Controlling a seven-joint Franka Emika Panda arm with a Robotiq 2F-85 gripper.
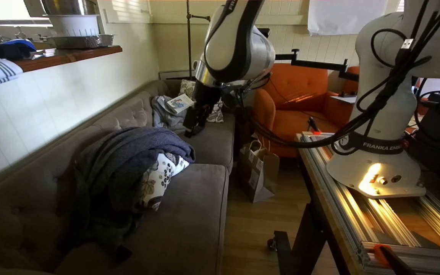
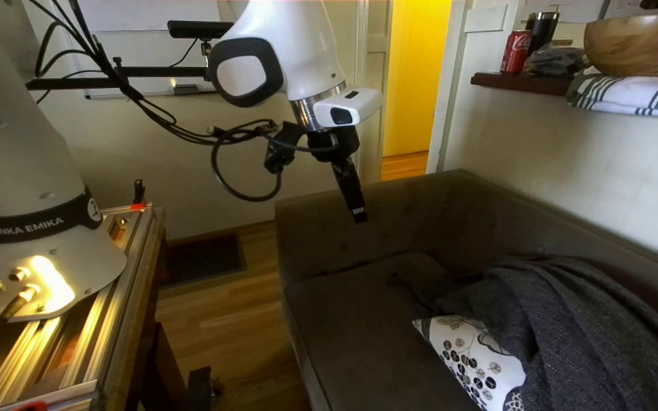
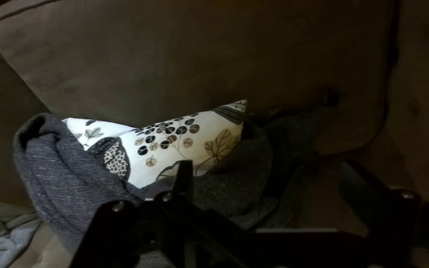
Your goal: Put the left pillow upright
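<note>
One claw (image 3: 267, 172), tips down, its fingers (image 3: 184, 178) spread wide with a broad gap between, nothing held. It hangs above the sofa (image 1: 204, 198), touching nothing so far as both exterior views show.

One pillow (image 1: 162, 179), floral print on white, the task's thing; taken as the left one by judgement. Place: on the sofa, lower than the claw and apart from it in both exterior views. In the wrist view it lies ahead of the fingers, mostly off toward one of them. Condition: slumped at a tilt, much of it covered; exact lean cannot be told. One exposed corner (image 3: 235, 111) stands free of cover.

One dark grey blanket (image 2: 580, 331), heaped over that pillow, also lower than the claw and partly behind its fingers in the wrist view.

At least one further floral pillow (image 1: 216, 114), beyond the claw and partly hidden behind it in an exterior view. Near it, one light grey cloth (image 1: 165, 116) bearing one picture booklet (image 1: 180, 103); both beyond the claw.

Step in hand: judged to be the approach, ahead of any grip; the uprighting is not yet done.

Next move: calls for bringing the claw down to the bare patterned edge, one finger either side, closing there with as little blanket as possible, then raising that edge so the pillow stands. Caution, by estimate: the blanket may drag the pillow down or be pinched along with it.
</note>
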